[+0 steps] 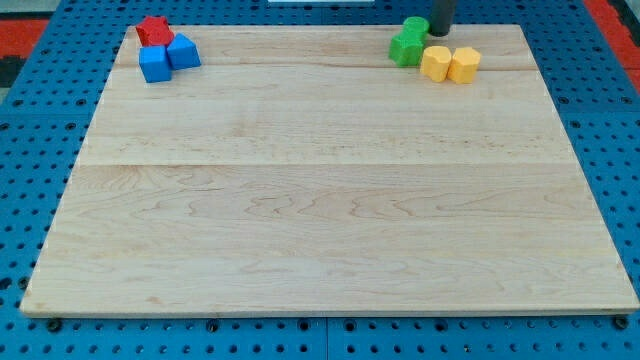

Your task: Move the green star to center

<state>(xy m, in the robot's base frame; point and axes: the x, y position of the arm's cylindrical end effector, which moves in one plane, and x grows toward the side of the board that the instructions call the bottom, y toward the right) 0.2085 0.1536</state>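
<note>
While my tip (440,34) sits at the table's far edge near the right corner, just behind and right of the green star (407,44), it carries no gripper to open or close. That stance suits a shove toward centre. Two yellow blocks (450,64) lie just beside the star, nearer the right edge; they may get clipped. Two red blocks and two blue blocks (167,57) cluster at the far left corner, well apart.
</note>
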